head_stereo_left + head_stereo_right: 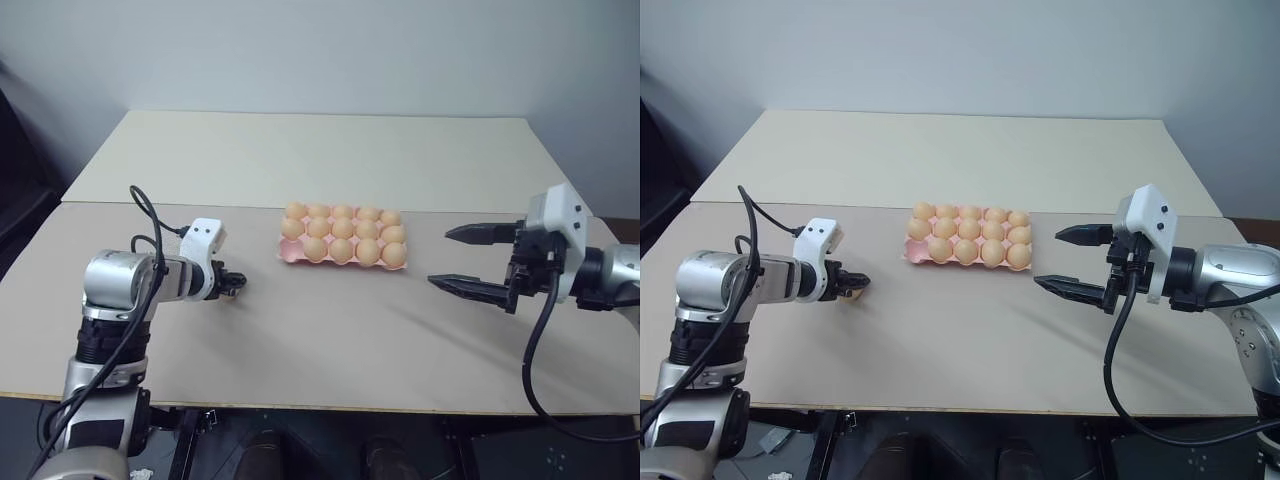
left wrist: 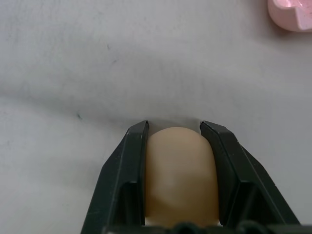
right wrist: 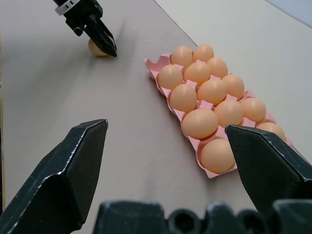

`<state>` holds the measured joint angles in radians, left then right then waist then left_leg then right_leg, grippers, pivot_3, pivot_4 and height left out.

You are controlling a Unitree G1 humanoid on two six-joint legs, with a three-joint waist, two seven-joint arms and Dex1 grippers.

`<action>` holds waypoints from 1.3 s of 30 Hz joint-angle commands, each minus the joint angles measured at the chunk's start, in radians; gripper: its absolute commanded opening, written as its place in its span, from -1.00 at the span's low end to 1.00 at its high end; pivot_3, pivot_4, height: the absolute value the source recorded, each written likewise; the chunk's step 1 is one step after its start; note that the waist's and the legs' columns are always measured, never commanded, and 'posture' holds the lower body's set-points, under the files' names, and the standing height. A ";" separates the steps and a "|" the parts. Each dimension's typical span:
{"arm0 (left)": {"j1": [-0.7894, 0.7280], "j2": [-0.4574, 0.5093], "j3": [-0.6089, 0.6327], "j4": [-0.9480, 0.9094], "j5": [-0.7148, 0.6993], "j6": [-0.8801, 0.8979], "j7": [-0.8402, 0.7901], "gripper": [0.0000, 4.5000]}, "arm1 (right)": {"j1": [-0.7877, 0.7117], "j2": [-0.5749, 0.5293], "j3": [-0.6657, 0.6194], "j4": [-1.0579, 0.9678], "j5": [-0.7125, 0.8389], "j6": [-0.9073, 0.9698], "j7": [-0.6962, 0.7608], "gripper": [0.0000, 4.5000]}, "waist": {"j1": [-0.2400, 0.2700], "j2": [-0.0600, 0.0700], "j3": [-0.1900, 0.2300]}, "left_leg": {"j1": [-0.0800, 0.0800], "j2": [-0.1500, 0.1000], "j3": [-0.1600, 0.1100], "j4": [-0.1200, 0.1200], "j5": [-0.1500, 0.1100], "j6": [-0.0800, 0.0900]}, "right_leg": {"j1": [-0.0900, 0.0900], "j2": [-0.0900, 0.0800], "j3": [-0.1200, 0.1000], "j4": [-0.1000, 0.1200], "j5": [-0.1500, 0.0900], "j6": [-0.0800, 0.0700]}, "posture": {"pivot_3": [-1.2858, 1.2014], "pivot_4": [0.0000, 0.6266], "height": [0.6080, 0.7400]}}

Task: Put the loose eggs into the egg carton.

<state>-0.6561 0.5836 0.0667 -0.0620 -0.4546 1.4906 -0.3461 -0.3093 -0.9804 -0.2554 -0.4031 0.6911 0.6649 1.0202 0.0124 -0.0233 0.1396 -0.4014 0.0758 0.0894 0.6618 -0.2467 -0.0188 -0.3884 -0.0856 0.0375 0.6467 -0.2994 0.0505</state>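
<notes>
Eggs are filling nearly every cup of the egg carton point(image 1: 285, 251), the pale pink tray sitting mid-tabletop point(image 1: 330, 340); in the right wrist view the corner cup nearest the left arm is looking empty, its pink rim showing bare. One loose egg point(image 2: 179, 175) is lying on the tabletop off to the carton's left, well apart from it, and the left gripper point(image 1: 853, 286) is pressing down around it. Its jaws are standing closed against the egg's two sides, the shell wedged between the black fingers point(image 2: 122, 180) while apparently resting on the surface. The right gripper point(image 1: 465, 260) is hanging above the tabletop on the carton's far side, its jaws spread wide and holding nothing.

Judging from this, the grasp is just being made and the lift and carry to the carton are waiting to be done. Several things could be going wrong from here. The egg is smooth and rounded, so a pinch sitting off its widest part could be squeezing it forward out of the jaws as the arm rises. Too firm a squeeze could be cracking the shell. The only free cup seems to be at a corner with eggs crowding beside it, so a drop from height or a slightly misjudged placement could be knocking a neighbour or letting the egg roll off the tray's edge onto the tabletop.
</notes>
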 commanded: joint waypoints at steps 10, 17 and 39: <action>-0.018 -0.001 0.074 -0.084 0.016 -0.019 0.018 -0.39 | -0.037 -0.006 -0.017 -0.006 0.012 -0.007 0.003 1.00 | 0.000 0.000 0.000 | 0.000 0.000 0.000 0.000 0.000 0.000 | 0.000 0.000 0.000 0.000 0.000 0.000 | 0.03 -0.52 1.00; 0.057 -0.025 0.111 -0.198 0.080 -0.336 0.045 -0.39 | -0.033 -0.005 -0.018 -0.007 0.011 -0.011 0.004 1.00 | 0.000 0.000 0.000 | -0.001 0.000 0.000 0.000 0.000 0.000 | 0.000 0.000 0.000 0.000 0.000 0.000 | 0.03 -0.52 1.00; 0.251 -0.342 -0.048 -0.151 0.227 -1.071 0.063 -0.39 | -0.022 0.002 -0.033 -0.046 0.032 0.002 -0.013 1.00 | 0.003 0.000 0.000 | 0.001 0.000 0.000 0.000 0.000 0.001 | 0.001 0.000 0.000 0.000 0.000 0.000 | 0.03 -0.52 1.00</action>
<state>-0.3845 0.2508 0.0390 -0.2142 -0.2442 0.4752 -0.2781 -0.3282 -0.9762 -0.2491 -0.4144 0.6930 0.6648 1.0167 0.0159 -0.0235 0.1395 -0.4009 0.0757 0.0895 0.6623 -0.2472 -0.0179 -0.3872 -0.0861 0.0376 0.6461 -0.2991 0.0507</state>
